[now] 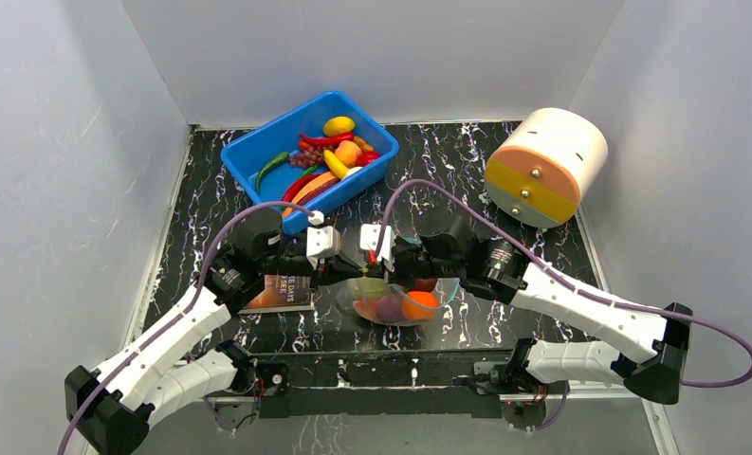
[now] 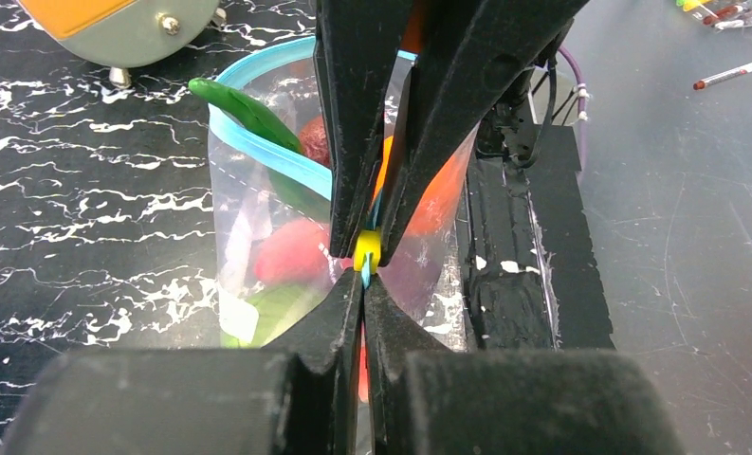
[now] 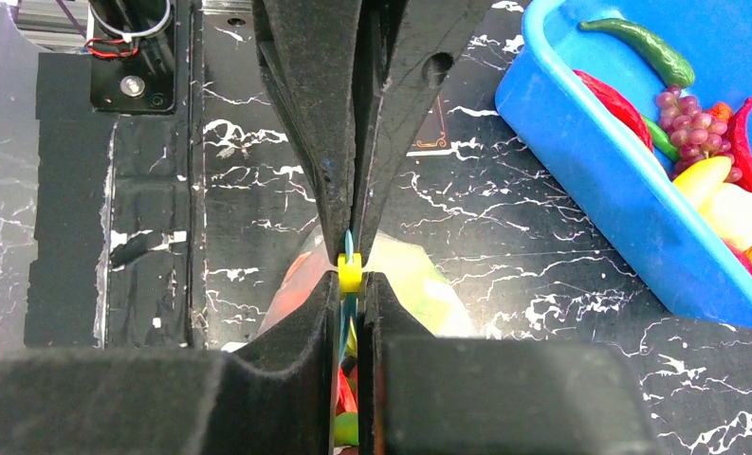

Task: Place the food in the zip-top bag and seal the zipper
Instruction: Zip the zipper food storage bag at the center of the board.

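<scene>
Item 1: zip-top bag (image 1: 395,301), held up above the table (image 1: 448,156), food (image 1: 419,303) inside. We record the left gripper (image 2: 362,284) and right gripper (image 3: 351,282), 2 tools tip to tip, both clenched on the zipper (image 2: 263,150), apparently pressing it sealed.

dark card (image 1: 282,292): pale lettering, mostly too blurred to read; "DAYS" legible.

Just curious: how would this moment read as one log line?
left jaws, right jaws: shut on zipper | bag: food inside, mouth partly open | bin: more food
</scene>
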`<state>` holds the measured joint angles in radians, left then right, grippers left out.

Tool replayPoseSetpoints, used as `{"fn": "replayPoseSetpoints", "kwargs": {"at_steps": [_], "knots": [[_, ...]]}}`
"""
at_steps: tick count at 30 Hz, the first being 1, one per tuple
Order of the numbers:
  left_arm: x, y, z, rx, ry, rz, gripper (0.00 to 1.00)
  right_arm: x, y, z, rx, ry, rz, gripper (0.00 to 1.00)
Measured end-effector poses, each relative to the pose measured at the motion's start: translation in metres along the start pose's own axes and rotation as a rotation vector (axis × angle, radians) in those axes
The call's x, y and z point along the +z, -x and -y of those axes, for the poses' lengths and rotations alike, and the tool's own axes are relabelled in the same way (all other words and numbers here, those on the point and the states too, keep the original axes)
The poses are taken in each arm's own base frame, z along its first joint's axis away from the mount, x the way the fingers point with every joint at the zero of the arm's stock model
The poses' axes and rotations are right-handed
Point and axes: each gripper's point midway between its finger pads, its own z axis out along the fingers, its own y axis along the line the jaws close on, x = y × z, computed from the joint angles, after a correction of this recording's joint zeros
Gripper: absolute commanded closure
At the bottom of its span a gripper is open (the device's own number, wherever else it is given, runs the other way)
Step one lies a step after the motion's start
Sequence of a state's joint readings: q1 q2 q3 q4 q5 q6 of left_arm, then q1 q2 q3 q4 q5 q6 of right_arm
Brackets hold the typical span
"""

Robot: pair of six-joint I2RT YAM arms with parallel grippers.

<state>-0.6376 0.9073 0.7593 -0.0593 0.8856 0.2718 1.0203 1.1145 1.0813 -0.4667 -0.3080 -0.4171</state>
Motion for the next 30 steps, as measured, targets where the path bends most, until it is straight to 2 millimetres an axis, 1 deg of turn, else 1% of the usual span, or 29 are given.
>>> {"fn": "replayPoseSetpoints", "kwargs": {"at_steps": [7, 13, 19, 22, 23, 26, 27, 30], "knots": [[-0.008, 0.003, 0.000, 0.027, 0.049, 0.005, 1.00, -0.003, 0.001, 0.001, -0.008, -0.020, -0.004, 1.00], [-0.010, 0.002, -0.001, 0.033, 0.074, 0.013, 1.00, -0.008, -0.005, 0.002, -0.001, -0.037, -0.033, 1.00], [-0.015, 0.005, -0.006, 0.044, 0.112, 0.021, 1.00, -0.018, -0.008, 0.005, -0.001, -0.069, -0.051, 1.00], [-0.020, 0.006, -0.011, 0.038, 0.154, 0.023, 1.00, -0.027, -0.016, 0.005, 0.007, -0.087, -0.087, 1.00], [-0.022, 0.006, -0.012, 0.035, 0.167, 0.025, 0.98, -0.030, -0.017, 0.005, 0.009, -0.089, -0.092, 1.00], [-0.024, 0.009, -0.014, 0.034, 0.176, 0.035, 0.59, -0.032, -0.017, 0.003, 0.011, -0.080, -0.087, 1.00], [-0.023, 0.009, -0.012, 0.035, 0.166, 0.035, 0.52, -0.031, -0.016, 0.001, 0.013, -0.070, -0.085, 1.00], [-0.019, 0.006, -0.008, 0.033, 0.118, 0.025, 0.46, -0.025, -0.017, -0.003, 0.017, -0.039, -0.085, 1.00]]}}
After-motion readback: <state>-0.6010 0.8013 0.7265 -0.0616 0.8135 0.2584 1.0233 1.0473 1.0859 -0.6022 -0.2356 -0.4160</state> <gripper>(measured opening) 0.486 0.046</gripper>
